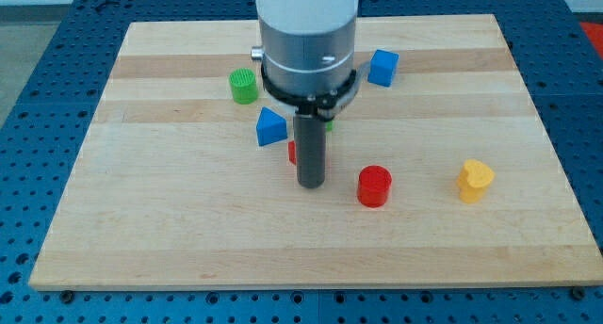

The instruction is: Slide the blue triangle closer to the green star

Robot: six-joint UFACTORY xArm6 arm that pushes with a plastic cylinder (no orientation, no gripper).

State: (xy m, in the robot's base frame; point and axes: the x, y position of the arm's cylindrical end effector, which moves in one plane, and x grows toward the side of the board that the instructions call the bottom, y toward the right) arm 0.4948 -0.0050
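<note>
The bench is a pale wooden board of glued planks, its grain running from the view's left to the view's right, and it lies on a blue perforated surface. The arm comes down from the view's top as a broad, smooth grey and white cylinder ringed by a black band, and it ends in a straight dark rod. There is no pincer on this arm, so nothing is open, closed or held. My tip rests on the wood near the board's middle.

The blue triangle, a matte wedge-shaped block, lies just to the upper left of the rod, close to it; whether it touches the rod I cannot tell. A small red block peeks out from behind the rod's left edge, its shape mostly hidden. A sliver of green shows at the rod's right side under the cylinder, too covered for its shape to be made out.

A green ribbed cylinder stands toward the view's top left of the triangle. A blue cube sits tilted at the upper right of the arm. A red cylinder stands just right of my tip, and a yellow heart-shaped block lies well apart, farther right.
</note>
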